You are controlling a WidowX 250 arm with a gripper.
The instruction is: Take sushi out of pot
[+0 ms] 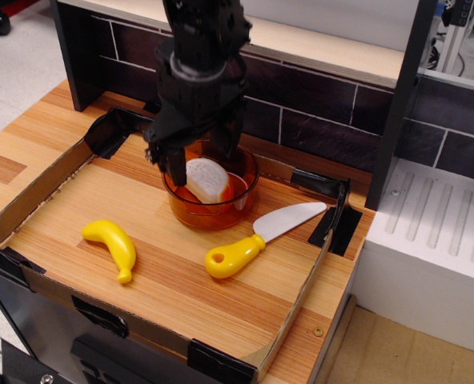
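Right now the black gripper (198,164) hangs over the translucent orange pot (210,198), jaws apart, its fingers straddling the sushi (207,180) inside. Whether they touch it cannot be told. From the pot, a toy knife (263,232) lies at four o'clock and a banana (113,246) at eight o'clock on the wooden tray (181,296).

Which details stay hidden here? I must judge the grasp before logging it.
- Black gripper: far finger visible above and to the right of the small white toy nigiri sushi; closure unclear.
- Sushi's orange salmon side: not clearly visible.
- Round translucent orange plastic pot: back rim covered by the gripper.
- Arm: cut off by the top edge.
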